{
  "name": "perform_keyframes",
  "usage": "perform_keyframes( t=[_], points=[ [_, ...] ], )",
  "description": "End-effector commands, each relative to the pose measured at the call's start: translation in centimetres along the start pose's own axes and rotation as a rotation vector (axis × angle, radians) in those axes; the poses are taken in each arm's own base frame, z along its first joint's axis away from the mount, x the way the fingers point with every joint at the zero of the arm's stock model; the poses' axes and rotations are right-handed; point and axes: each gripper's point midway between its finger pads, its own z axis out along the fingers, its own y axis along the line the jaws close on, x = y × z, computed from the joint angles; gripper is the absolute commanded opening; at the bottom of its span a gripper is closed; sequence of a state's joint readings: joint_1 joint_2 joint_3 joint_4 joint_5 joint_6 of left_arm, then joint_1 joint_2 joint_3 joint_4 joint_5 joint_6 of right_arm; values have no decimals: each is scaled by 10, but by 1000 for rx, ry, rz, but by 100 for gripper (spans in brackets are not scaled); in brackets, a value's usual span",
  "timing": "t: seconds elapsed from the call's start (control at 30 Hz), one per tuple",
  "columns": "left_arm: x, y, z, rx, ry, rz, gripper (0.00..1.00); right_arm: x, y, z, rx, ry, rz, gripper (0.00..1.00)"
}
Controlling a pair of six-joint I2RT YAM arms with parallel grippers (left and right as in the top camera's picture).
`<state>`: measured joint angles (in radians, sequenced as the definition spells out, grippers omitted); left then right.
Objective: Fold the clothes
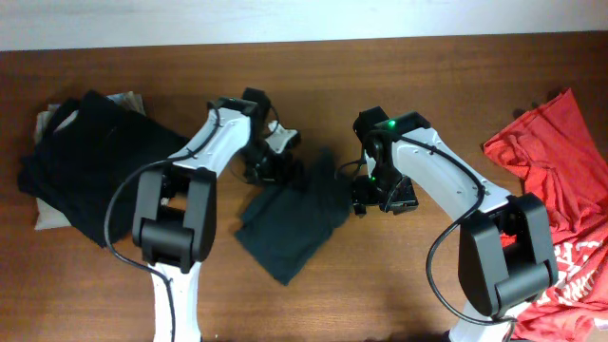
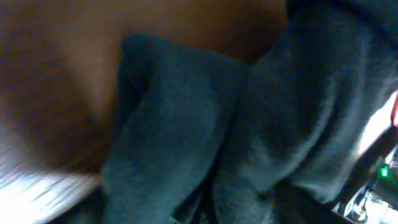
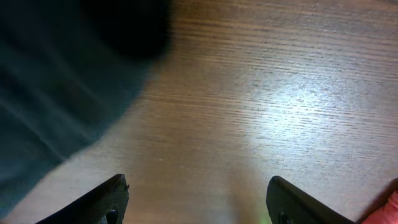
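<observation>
A dark, nearly black garment (image 1: pixel 290 223) lies crumpled in the middle of the wooden table; no lettering shows on it. My left gripper (image 1: pixel 271 169) is at its upper edge. In the left wrist view the dark fabric (image 2: pixel 249 124) fills the frame, hides the fingers and bunches between them; the gripper is still open but closing on it. My right gripper (image 1: pixel 364 198) is just right of the garment. In the right wrist view its fingers (image 3: pixel 199 186) are open and empty over bare wood, with the dark fabric (image 3: pixel 56 81) to their left. A red white-printed shirt (image 1: pixel 560 190) lies at the far right.
A pile of black clothes (image 1: pixel 85 161) sits on a beige cloth (image 1: pixel 46 214) at the far left. A corner of the red shirt (image 3: pixel 393 205) shows at the right edge of the right wrist view. A white wall edge (image 1: pixel 304 14) borders the table's back.
</observation>
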<state>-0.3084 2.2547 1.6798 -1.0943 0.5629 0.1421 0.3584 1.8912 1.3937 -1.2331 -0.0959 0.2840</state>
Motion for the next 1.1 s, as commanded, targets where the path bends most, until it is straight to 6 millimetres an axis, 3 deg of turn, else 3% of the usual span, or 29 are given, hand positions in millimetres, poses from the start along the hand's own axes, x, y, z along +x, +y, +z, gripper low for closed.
perform_keyframes(
  t=[0.0, 0.03, 0.1, 0.17, 0.23, 0.3, 0.37, 0.4, 0.47, 0.57, 0.6, 0.63, 0.77, 0.83, 0.87, 0.93, 0.97, 1.0, 1.07],
  points=[
    [12, -28, 35, 77, 82, 128, 6, 2, -2, -7, -2, -12, 6, 75],
    [11, -28, 31, 73, 77, 127, 0, 2, -2, -7, -2, -12, 6, 75],
    [-1, -18, -4, 65, -5, 106, 0, 1, -5, -7, 5, -16, 12, 74],
    [-17, 5, -76, 19, -184, 62, 0, -3, -20, -12, 1, -31, 56, 74],
    [-15, 40, -146, -105, -333, -31, 0, -7, -34, -18, -7, -49, 87, 74],
    [9, 80, -253, -221, -597, -147, 0, -10, -53, -21, -13, -59, 115, 74],
    [40, 113, -325, -307, -789, -241, 0, -11, -59, -21, -16, -60, 136, 74],
    [65, 148, -357, -390, -869, -357, 0, -12, -60, -21, -17, -60, 138, 74],
    [98, 197, -384, -500, -928, -507, 0, -11, -60, -21, -17, -60, 138, 74],
    [113, 246, -395, -558, -968, -578, 9, -11, -60, -21, -17, -59, 138, 74],
    [121, 269, -386, -575, -937, -627, 92, -9, -60, -21, -15, -51, 138, 74],
    [124, 276, -384, -572, -935, -643, 99, -8, -60, -21, -14, -46, 139, 74],
    [154, 291, -410, -570, -1025, -787, 99, -8, -60, -21, -14, -45, 139, 74],
    [149, 272, -425, -508, -1093, -749, 99, -9, -60, -21, -15, -50, 138, 74],
    [130, 253, -423, -432, -1104, -679, 99, -11, -60, -21, -17, -58, 138, 75],
    [94, 224, -403, -391, -1051, -579, 99, -18, -59, -22, -24, -87, 136, 82],
    [72, 207, -391, -387, -1013, -501, 99, -27, -56, -23, -41, -122, 133, 91],
    [34, 169, -357, -412, -909, -399, 99, -49, -46, -27, -96, -208, 121, 98],
    [20, 128, -306, -429, -732, -359, 99, -69, -37, -34, -150, -287, 106, 99]
  ],
)
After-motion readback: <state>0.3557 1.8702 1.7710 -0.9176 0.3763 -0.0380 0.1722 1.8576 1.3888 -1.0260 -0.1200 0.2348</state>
